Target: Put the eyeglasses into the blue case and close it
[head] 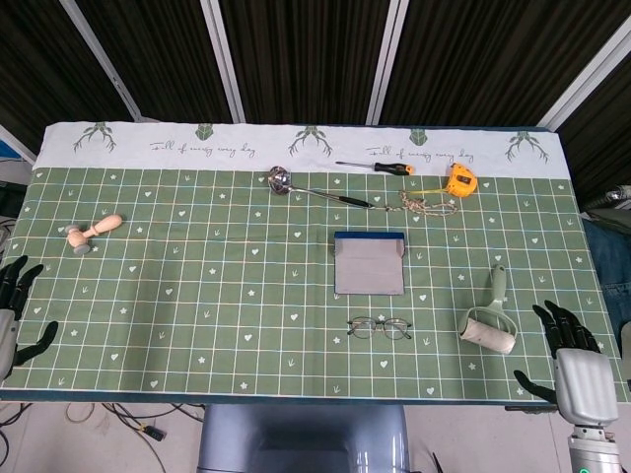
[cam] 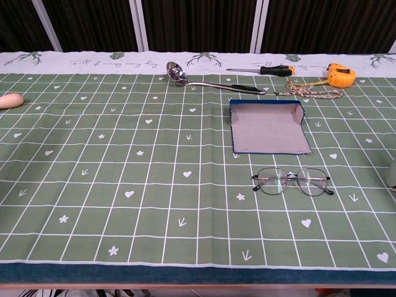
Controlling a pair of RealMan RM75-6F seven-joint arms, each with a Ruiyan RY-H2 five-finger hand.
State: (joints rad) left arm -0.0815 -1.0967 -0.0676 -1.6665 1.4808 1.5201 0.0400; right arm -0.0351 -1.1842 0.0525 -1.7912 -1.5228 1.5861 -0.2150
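Note:
The eyeglasses [head: 380,327] [cam: 291,181] lie on the green cloth, lenses up, temples folded. Just behind them the blue case [head: 370,263] [cam: 267,127] lies open and flat, its grey lining showing and nothing in it. My right hand [head: 569,358] hovers at the table's front right corner, fingers spread, holding nothing. At the front left edge my left hand [head: 12,313] is only partly in frame, its fingers apart and empty. Neither hand appears in the chest view.
A lint roller [head: 491,320] lies right of the eyeglasses. Along the back sit a ladle [head: 315,189], a screwdriver [head: 377,167], a yellow tape measure [head: 459,180] and a coil of string [head: 427,205]. A wooden mallet [head: 93,233] lies at the left.

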